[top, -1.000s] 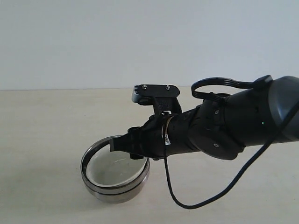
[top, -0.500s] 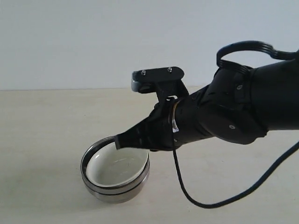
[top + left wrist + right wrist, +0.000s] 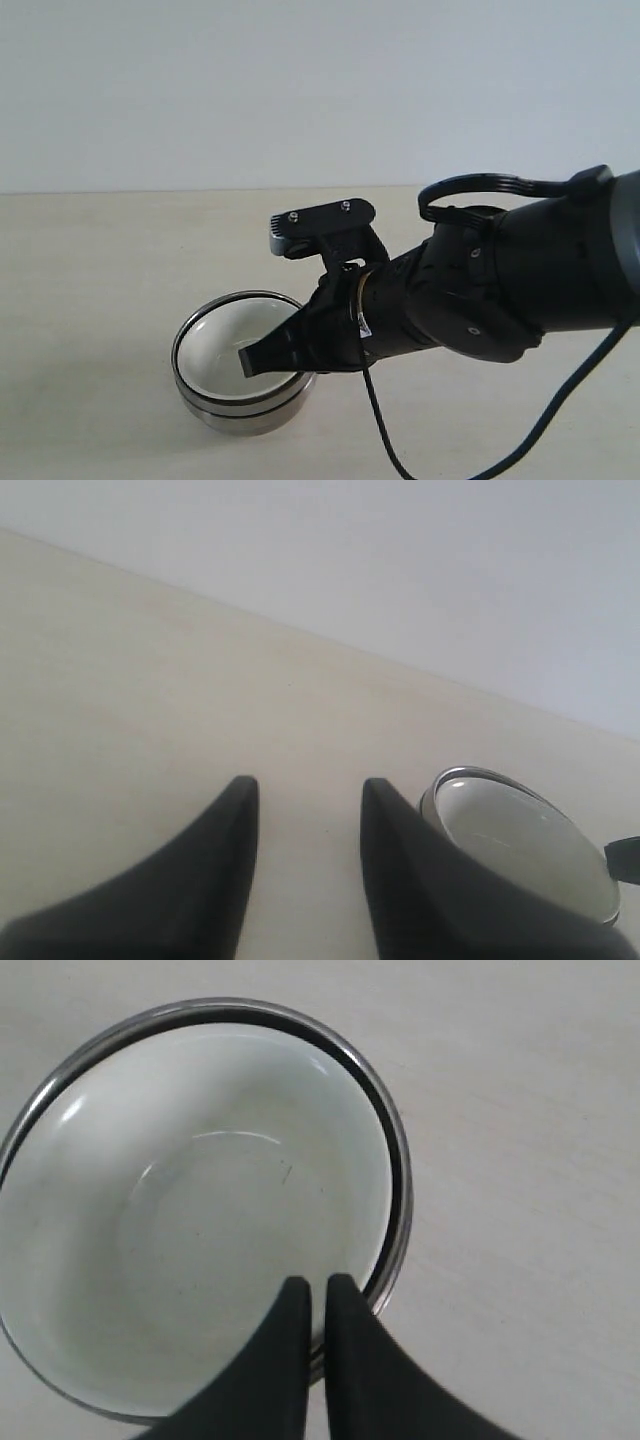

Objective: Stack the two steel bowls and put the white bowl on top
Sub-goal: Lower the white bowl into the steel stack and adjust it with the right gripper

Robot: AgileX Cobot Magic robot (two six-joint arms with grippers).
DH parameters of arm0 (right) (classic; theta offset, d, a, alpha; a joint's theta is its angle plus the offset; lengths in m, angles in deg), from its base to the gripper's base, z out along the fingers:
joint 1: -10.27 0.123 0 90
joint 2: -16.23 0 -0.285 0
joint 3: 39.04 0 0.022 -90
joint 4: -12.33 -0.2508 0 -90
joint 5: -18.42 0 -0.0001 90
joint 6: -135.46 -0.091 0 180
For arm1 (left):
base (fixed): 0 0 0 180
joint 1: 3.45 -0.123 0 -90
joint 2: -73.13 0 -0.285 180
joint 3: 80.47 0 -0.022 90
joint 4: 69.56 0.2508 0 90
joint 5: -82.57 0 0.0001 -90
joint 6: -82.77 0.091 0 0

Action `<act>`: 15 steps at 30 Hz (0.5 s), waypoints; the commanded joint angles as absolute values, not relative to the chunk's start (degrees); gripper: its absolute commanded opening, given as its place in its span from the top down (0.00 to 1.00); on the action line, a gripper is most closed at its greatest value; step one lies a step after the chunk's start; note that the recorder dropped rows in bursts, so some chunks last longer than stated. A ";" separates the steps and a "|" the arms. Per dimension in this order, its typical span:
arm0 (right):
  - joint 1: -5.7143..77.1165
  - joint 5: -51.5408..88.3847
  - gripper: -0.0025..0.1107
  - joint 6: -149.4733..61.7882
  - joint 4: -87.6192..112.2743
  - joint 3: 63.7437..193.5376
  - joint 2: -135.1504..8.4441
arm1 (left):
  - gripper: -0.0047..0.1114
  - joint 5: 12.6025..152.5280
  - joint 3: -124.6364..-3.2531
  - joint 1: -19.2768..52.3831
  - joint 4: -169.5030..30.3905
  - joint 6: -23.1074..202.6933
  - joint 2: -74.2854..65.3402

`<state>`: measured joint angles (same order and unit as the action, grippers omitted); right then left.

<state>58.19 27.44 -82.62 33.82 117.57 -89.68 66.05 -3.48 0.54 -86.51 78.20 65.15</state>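
The right gripper has its two black fingers drawn almost together, with only a thin slit between them and nothing visibly pinched in it. The tips hang over the inner wall of the small, round, glossy off-white ceramic-looking bowl, just inside its near-right rim. I cannot tell whether they touch the glaze. The left gripper holds its fingers moderately spread over bare table, empty, and apart from the bowls.

The white bowl sits nested in the two round, mirror-bright stainless steel bowls, which are themselves one inside the other. Their rims show as dark and bright rings close around the white rim. The stack stands upright on the pale wooden table, left of centre and towards the near edge.

The white bowl looks stiff, smooth and slippery, and probably chips if it is knocked against steel. The sound hold would be a pinch across its wall at the rim, one finger inside and one outside, though the steel rim hugs it closely there. The steel bowls are likely light, rigid and slick, so a sideways push could slide the whole stack.

The white bowl is empty. Each steel bowl holds only the bowl nested in it. By this arrangement the stacking appears finished.
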 commanded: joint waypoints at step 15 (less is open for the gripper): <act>58.20 25.96 0.98 -82.96 33.92 117.52 -88.72 | 0.68 66.23 -3.25 0.38 -86.69 78.28 65.34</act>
<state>58.19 27.06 -82.84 33.82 117.57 -90.20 66.05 -3.48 0.54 -86.51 78.20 65.15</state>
